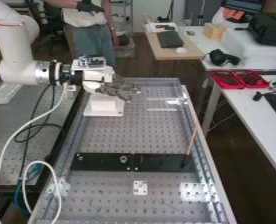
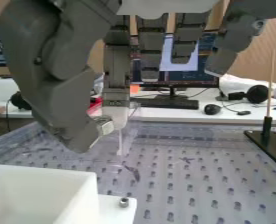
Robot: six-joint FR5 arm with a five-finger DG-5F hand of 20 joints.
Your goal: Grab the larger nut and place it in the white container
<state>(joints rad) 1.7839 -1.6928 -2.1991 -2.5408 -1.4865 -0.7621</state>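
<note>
We read the hand [image 1: 122, 89] as clenched in a pinch, its thumb [image 2: 52, 75] and one finger meeting tip to tip on what seems to be the larger nut [image 2: 106, 125]; only a sliver of metal shows there, so we judge this partly from the grip. The nut is thus up at the fingertips, above the far part of the perforated surface [image 1: 115, 135]. What matters now is how it lies to the white container [image 2: 45, 192], which stands near the surface's left edge as the high view has it. The pinch looks to be out beside the container's opening, with the container lower down and toward that left edge. We would shift the fingertips sideways over the opening, past the rim, before letting go; released from here, the nut could strike the rim or drop outside it.
</note>
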